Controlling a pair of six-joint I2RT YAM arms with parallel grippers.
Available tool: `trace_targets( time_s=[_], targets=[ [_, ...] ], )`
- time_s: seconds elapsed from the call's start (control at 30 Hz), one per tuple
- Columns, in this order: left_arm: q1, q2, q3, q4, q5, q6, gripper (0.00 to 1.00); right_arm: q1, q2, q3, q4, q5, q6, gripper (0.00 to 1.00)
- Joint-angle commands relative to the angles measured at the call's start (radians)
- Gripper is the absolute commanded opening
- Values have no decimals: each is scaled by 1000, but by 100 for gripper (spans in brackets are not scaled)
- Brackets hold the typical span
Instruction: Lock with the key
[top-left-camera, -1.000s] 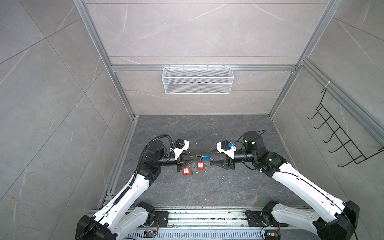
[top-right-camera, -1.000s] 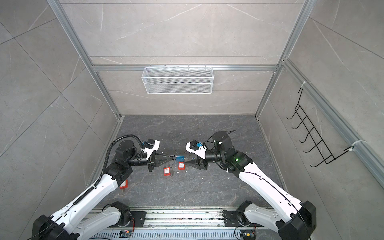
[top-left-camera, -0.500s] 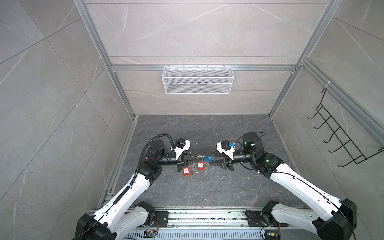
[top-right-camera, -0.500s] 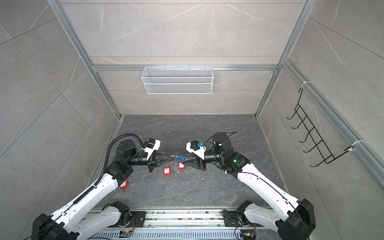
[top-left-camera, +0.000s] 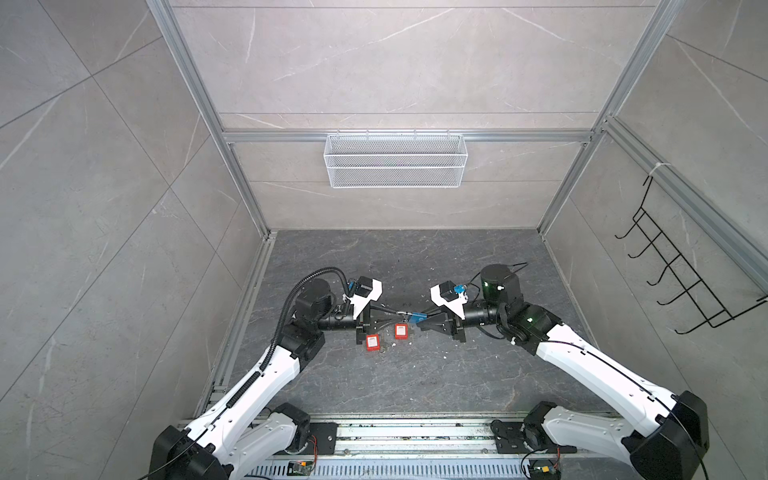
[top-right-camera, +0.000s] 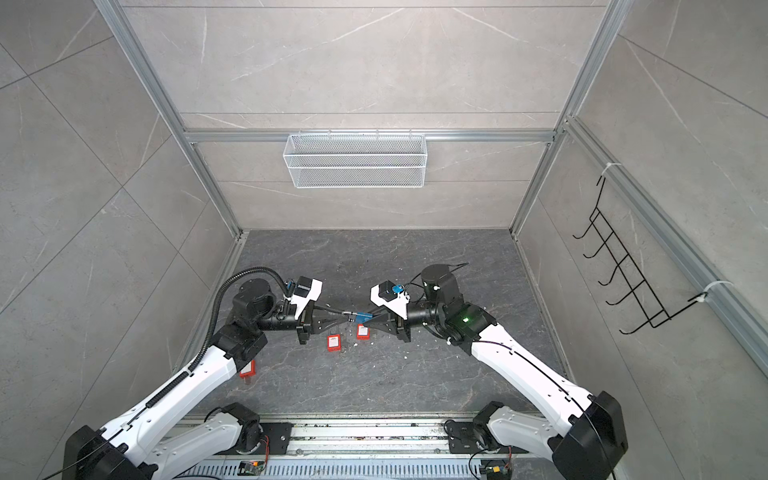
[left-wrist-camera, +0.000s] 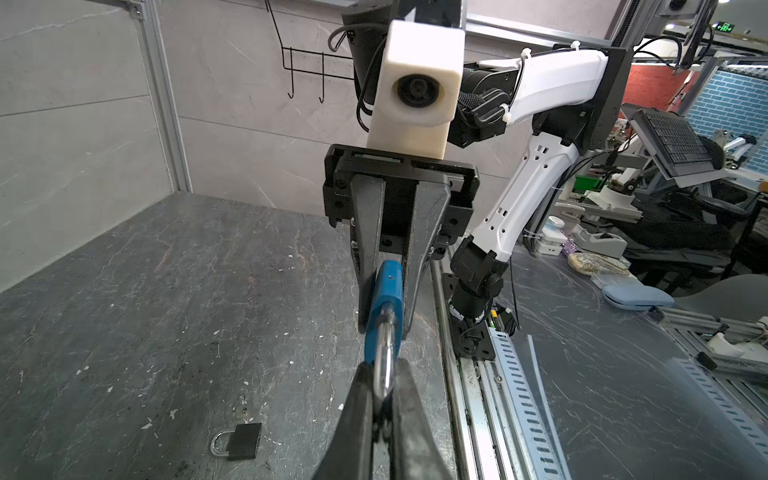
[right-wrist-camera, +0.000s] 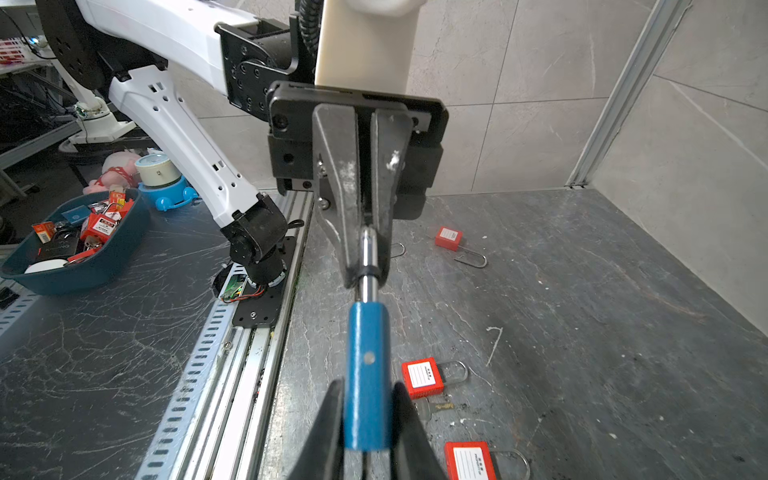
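1. Blue is standing out in both top views: the blue padlock (top-left-camera: 413, 318) (top-right-camera: 360, 317) is hanging in the air between the two arms, above the dark counter (top-left-camera: 436, 386). The left claw (top-left-camera: 395, 314) is pinching its silver shackle (top-left-camera: 403, 312), and the right claw (top-left-camera: 420, 323) is holding its body. Two red padlocks (top-left-camera: 372, 343) are lying on the counter close underneath.
2. From the left wrist view, the left claw (left-wrist-camera: 383, 374) is clamping the shackle, its jaws almost together. The blue padlock (left-wrist-camera: 388, 286) is pointing away into the right claw (left-wrist-camera: 387, 318), whose fingers are pressing on both its sides. A black padlock (left-wrist-camera: 243, 440) is lying on the counter.
3. From the right wrist view, the right claw (right-wrist-camera: 368, 388) is squeezing the blue padlock (right-wrist-camera: 368, 345) from both sides. Opposite, the left claw (right-wrist-camera: 366, 276) is gripping the shackle. A key (right-wrist-camera: 434, 406) is lying on the counter just beside a red padlock (right-wrist-camera: 422, 376), apart from the blue one.
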Motion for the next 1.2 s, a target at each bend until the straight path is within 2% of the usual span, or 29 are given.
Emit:
trace_targets(
  time_s=[0.0, 0.23, 0.6, 0.83, 1.03, 1.17],
  targets=[
    [-45, -9, 41, -1, -23, 77, 0, 1, -17, 41, 9, -29, 11, 4],
    [-184, 3, 36, -68, -126, 250, 0, 4, 22, 90, -35, -107, 27, 0],
    [-273, 75, -2, 43, -162, 149, 0, 17, 43, 133, 59, -64, 29, 0],
    [-349, 165, -78, 231, -190, 102, 0, 17, 69, 140, 143, -32, 49, 0],
    [-351, 112, -95, 126, -239, 182, 0, 17, 93, 207, 53, -36, 7, 0],
    [-298, 40, -67, 14, -248, 201, 0, 17, 102, 223, -86, -23, -32, 0]
  ],
)
